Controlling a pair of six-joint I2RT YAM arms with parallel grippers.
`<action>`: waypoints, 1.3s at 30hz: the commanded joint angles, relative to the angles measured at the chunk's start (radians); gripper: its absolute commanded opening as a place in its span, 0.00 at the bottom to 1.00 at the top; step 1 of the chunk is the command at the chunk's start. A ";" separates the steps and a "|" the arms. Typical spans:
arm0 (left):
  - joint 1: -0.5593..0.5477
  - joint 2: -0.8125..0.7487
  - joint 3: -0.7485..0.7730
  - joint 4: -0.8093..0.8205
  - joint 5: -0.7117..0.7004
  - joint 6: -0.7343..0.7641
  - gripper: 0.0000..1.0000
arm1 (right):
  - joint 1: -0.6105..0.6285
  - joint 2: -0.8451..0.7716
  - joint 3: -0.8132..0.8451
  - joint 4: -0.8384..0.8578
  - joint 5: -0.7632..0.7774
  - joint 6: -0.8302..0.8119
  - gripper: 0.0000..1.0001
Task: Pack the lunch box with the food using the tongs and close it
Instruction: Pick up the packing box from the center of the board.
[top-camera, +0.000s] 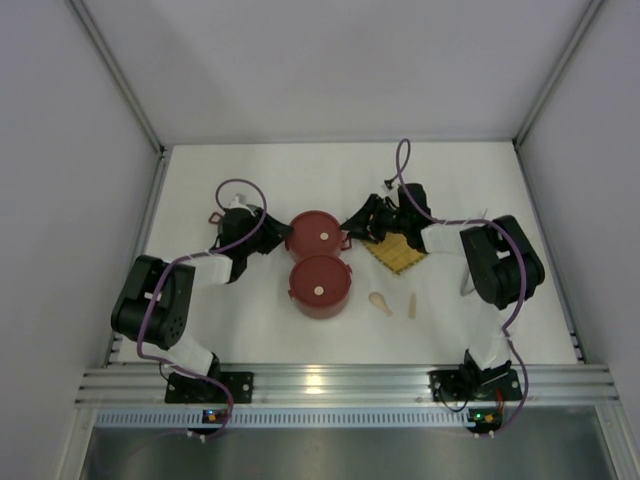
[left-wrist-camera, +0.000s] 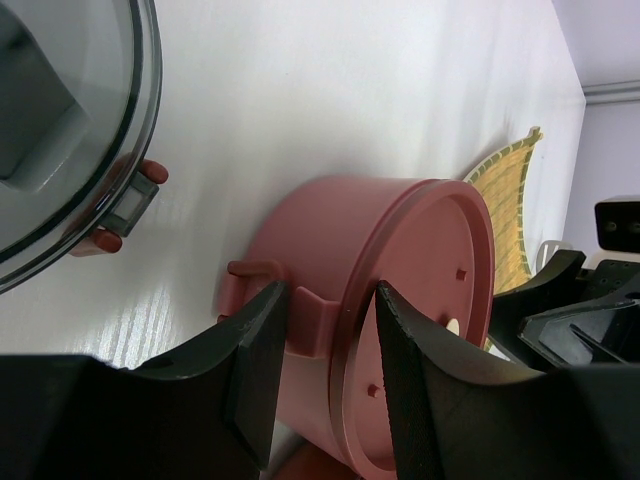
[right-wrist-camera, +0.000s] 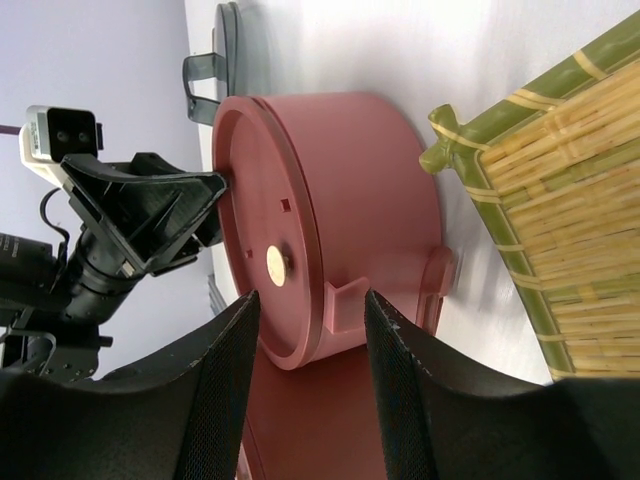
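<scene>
Flanking the far lidded tier of the lunch box (top-camera: 315, 225) at mid-table, the left gripper (left-wrist-camera: 330, 400) straddles its left handle (left-wrist-camera: 316, 322) (grip unclear) while the right gripper (right-wrist-camera: 312, 390), jaws spread, brackets the opposite one

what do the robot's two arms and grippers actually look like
The left arm and right arm are alike: bulky black joint housings joined by white links, with a purple cable looping off each wrist. The left gripper and right gripper each have two black wedge-shaped fingers. Small coloured lights glow at the bases.
</scene>
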 joint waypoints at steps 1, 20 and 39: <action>-0.004 -0.005 0.004 -0.063 -0.019 0.028 0.46 | 0.022 -0.008 0.018 0.017 0.016 -0.016 0.46; -0.004 0.003 0.008 -0.061 -0.021 0.028 0.46 | 0.036 0.047 0.032 0.058 0.003 0.018 0.46; -0.002 0.006 -0.004 -0.057 -0.016 0.032 0.40 | 0.042 0.097 0.032 0.225 -0.050 0.116 0.23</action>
